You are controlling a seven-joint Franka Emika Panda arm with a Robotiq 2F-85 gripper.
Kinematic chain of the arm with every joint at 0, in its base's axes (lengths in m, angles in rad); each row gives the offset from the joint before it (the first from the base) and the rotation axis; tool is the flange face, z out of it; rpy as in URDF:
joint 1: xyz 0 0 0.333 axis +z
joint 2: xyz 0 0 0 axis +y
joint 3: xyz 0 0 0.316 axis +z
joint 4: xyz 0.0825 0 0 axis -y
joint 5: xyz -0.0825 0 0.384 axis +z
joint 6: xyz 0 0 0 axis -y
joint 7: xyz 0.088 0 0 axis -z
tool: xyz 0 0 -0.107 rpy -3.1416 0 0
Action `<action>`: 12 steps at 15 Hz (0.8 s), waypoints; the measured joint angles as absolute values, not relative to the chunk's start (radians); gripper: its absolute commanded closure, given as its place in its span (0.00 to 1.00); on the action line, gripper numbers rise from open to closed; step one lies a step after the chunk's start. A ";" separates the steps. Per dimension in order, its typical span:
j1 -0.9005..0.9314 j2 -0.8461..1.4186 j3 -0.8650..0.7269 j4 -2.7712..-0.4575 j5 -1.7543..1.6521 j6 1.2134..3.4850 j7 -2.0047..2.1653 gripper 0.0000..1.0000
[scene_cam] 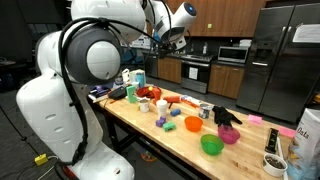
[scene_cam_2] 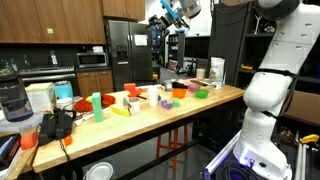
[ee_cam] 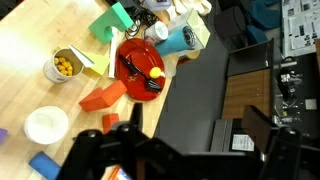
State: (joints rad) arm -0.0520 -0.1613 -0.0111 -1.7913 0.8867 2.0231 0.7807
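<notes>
The red round plate (ee_cam: 138, 62), holding a small yellow piece (ee_cam: 156, 72), lies on the light wooden surface (ee_cam: 40, 25) well below the tool (ee_cam: 185, 150), up-left of it in the wrist view, while the tool hangs spread wide and empty.

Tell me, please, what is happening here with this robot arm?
The robot arm holds its gripper high above the wooden table, open and empty. The table is crowded with small things, among them a red plate and a green bowl. The wrist view looks down on the red plate; nothing is touched.
</notes>
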 measured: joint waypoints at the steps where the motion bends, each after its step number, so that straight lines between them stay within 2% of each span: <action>1: -0.052 -0.162 -0.011 -1.792 0.887 2.023 0.780 0.00; 12: -0.025 -0.132 0.031 -1.742 0.824 2.013 0.791 0.00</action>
State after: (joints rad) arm -0.0255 -0.1315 0.0306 -1.7416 0.8244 2.0129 0.7906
